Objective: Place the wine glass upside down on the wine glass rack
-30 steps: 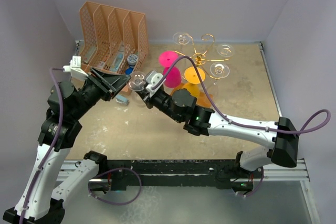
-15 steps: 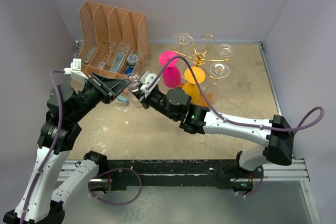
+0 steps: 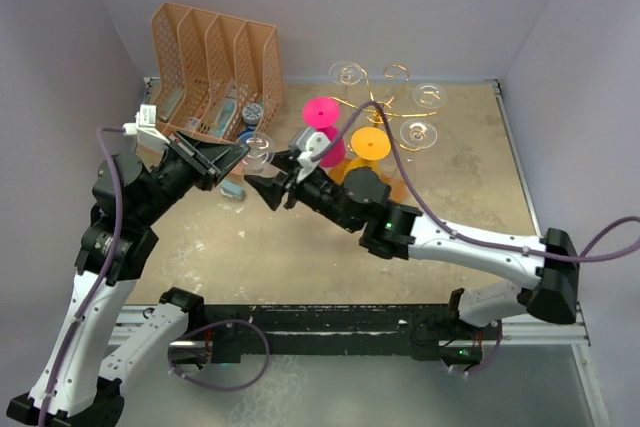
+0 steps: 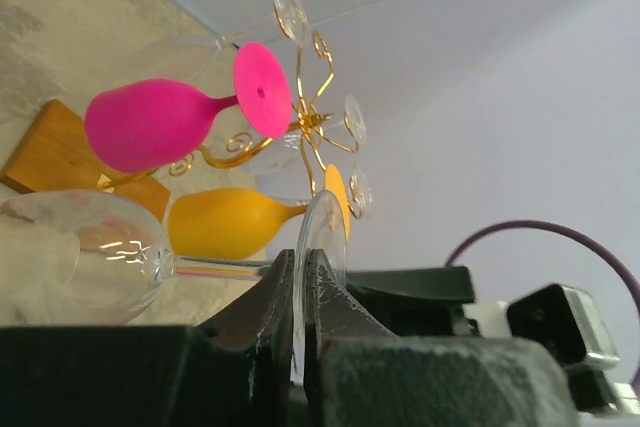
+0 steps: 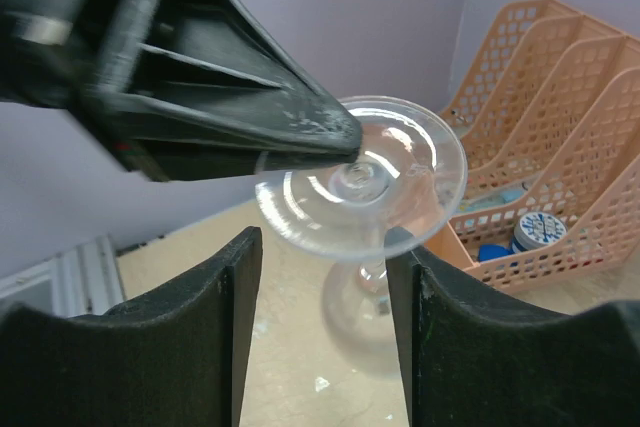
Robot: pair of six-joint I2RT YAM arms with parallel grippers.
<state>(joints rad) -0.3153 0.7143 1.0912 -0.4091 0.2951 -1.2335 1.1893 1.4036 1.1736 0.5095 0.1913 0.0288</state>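
While the left gripper (image 4: 302, 272) clamps the wine glass (image 5: 362, 177) by its foot, the right gripper (image 5: 322, 277) faces it, jaws spread, probably for handover.

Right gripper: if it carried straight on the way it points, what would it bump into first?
Most likely the foot of the clear wine glass, held by the left gripper straight ahead of the right gripper, whose fingers are open; how near is hard to judge.

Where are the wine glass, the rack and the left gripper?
wine glass (image 5: 365, 175), right wrist view, centre of foot.
wine glass rack (image 4: 58, 152), left wrist view, wooden base.
left gripper (image 4: 302, 272), left wrist view, between the fingertips.
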